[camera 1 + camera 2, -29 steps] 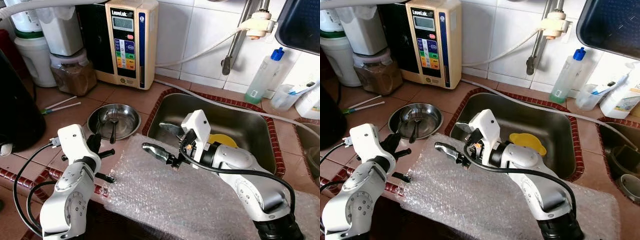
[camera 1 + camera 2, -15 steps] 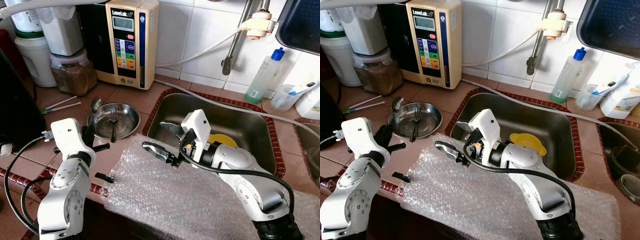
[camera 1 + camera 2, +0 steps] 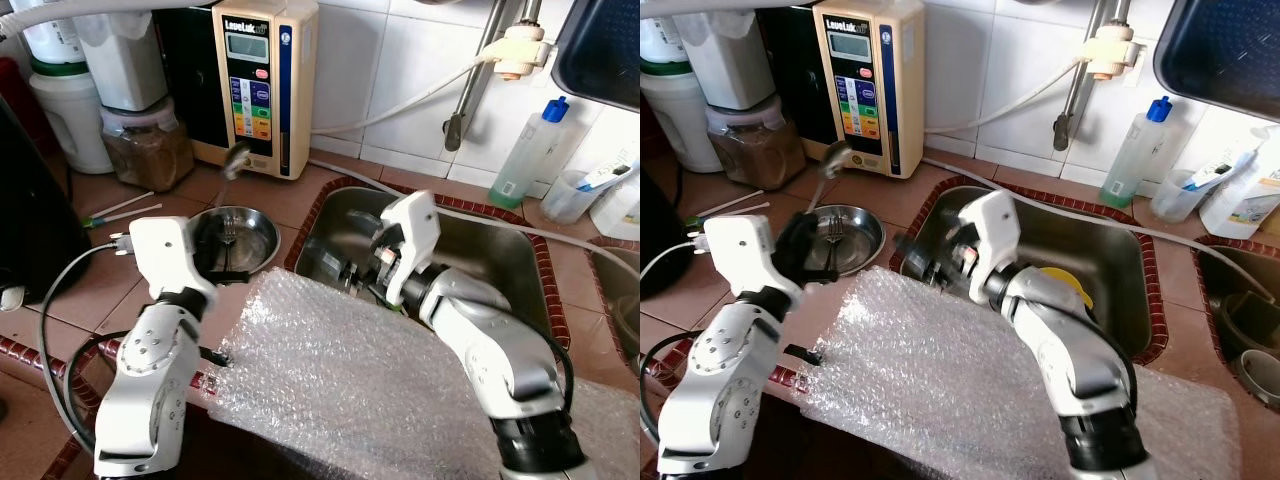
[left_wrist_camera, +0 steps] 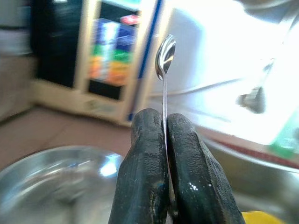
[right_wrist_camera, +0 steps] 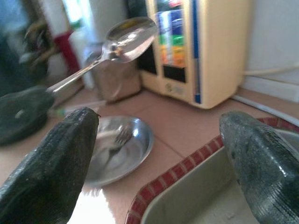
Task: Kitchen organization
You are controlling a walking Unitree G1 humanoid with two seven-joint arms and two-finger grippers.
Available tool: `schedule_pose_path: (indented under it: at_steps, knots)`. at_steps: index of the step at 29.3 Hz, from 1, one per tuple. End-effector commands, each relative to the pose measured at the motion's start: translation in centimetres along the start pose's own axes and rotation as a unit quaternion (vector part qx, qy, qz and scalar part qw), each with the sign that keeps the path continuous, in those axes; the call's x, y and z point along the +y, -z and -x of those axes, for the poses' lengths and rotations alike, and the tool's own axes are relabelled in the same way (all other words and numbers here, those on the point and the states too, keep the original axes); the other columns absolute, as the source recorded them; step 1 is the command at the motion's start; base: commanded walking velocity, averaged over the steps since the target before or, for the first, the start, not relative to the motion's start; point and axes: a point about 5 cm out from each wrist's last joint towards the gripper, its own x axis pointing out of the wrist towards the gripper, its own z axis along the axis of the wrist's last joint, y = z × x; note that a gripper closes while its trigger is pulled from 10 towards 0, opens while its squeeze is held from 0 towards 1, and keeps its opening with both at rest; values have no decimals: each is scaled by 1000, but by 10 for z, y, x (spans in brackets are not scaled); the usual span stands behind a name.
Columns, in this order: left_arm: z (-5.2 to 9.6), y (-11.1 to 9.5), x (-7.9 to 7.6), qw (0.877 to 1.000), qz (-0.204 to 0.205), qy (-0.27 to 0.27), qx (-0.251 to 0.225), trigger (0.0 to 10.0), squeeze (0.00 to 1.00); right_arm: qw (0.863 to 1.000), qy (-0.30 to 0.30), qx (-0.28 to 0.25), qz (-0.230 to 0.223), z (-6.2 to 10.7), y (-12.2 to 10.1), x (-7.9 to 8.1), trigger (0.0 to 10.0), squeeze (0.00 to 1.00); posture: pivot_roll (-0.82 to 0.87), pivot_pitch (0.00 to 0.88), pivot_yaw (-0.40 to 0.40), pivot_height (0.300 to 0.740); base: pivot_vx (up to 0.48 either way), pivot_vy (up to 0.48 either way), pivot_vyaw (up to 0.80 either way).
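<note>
Left wrist view — left pincer (image 4: 164, 140) clamped on spoon (image 4: 165, 53), bowl at twelve o'clock; right pincer (image 5: 159, 154) apart.

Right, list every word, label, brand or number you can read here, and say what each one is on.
"LeveLuk": brand name at the top of the cream water machine against the tiled wall.
Its small display and coloured button panel: too small to read.
Label on the clear bottle with the blue cap: too small to read.
Label on the white container at the far right: blurred, unreadable.
Nothing else carries readable text.
</note>
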Motion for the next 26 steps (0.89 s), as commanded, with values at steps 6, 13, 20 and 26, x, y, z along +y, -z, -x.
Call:
schedule_pose_path:
  at_steps: [6,13,20,26]
  knots:
    - [-8,-1,-20,995,49,81,-13,0,0,993,38,-33,-109,-6,-5,-10,10000,0,66,0,-50,740,0,0,0]
    - [-14,12,-51,970,151,191,26,0,0,978,58,-54,-191,-12,-7,-15,10000,0,50,0,-47,740,0,0,0]
    - [-5,18,-59,953,180,240,51,0,0,961,59,-79,-260,-18,-19,-19,10000,0,38,0,-42,740,0,0,0]
    - [-3,19,-61,949,185,250,56,0,0,959,79,-69,-264,-21,-15,-22,0,0,42,0,-48,740,0,0,0]
